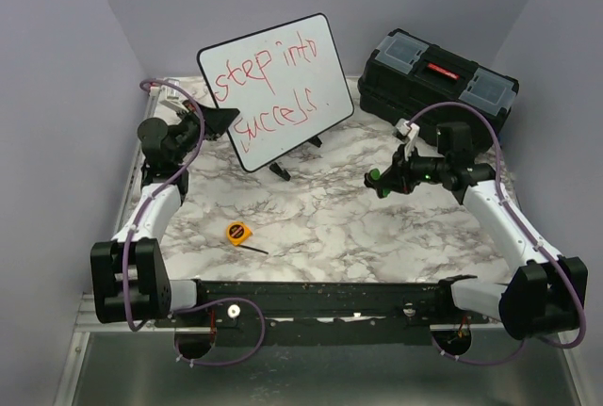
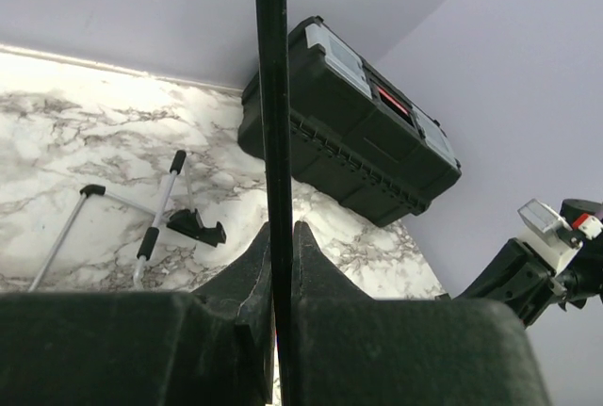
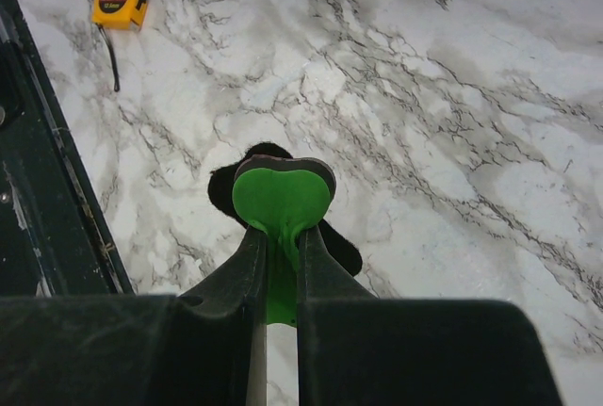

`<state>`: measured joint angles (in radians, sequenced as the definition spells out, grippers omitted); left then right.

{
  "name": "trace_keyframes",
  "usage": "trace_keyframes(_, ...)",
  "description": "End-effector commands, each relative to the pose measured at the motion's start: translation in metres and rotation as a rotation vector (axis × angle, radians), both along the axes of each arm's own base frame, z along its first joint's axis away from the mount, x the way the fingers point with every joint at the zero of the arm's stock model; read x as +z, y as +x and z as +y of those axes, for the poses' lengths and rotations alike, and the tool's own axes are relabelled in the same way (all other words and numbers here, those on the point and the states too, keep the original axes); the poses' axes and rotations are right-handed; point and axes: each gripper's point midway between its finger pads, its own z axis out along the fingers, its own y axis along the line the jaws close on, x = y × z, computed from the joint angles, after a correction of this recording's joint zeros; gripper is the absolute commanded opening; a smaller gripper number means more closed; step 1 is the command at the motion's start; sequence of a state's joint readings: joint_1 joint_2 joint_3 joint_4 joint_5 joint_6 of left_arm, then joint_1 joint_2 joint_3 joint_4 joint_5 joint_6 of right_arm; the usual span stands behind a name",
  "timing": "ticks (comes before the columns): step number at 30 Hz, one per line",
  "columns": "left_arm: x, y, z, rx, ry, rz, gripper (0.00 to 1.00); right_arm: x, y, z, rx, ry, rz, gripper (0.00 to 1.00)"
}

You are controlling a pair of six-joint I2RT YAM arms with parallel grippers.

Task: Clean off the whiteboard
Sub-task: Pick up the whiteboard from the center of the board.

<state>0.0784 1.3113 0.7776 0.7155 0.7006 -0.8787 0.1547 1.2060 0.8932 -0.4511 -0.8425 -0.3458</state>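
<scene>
On marble tabletop [image 1: 330, 227] | left end effector [image 1: 224, 121] pinches whiteboard [image 1: 283, 76] | right end effector [image 1: 382, 182] pinches green eraser [image 3: 281, 199]

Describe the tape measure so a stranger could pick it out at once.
Start at the marble table, then look toward its near edge, in front of the whiteboard. The tape measure lies there alone: small, yellow and black, with a thin dark strap trailing, unlike the big black toolbox at the far right.
</scene>
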Motion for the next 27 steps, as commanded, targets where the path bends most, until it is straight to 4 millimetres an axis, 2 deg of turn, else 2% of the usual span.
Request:
trace_keyframes(1, 0.066, -0.014, 0.002, 0.075, -0.049, -0.172, 0.0, 0.004, -0.005, -0.003, 0.011, 0.015, -0.005, 0.01)
trace_keyframes(7, 0.061, -0.038, -0.01, 0.057, -0.088, -0.148, 0.0, 0.004, -0.004, -0.006, 0.009, 0.023, -0.004, 0.01)
trace_keyframes(27, -0.002, -0.095, -0.055, -0.01, -0.166, -0.048, 0.0, 0.006, -0.006, -0.011, 0.018, 0.041, -0.002, 0.01)
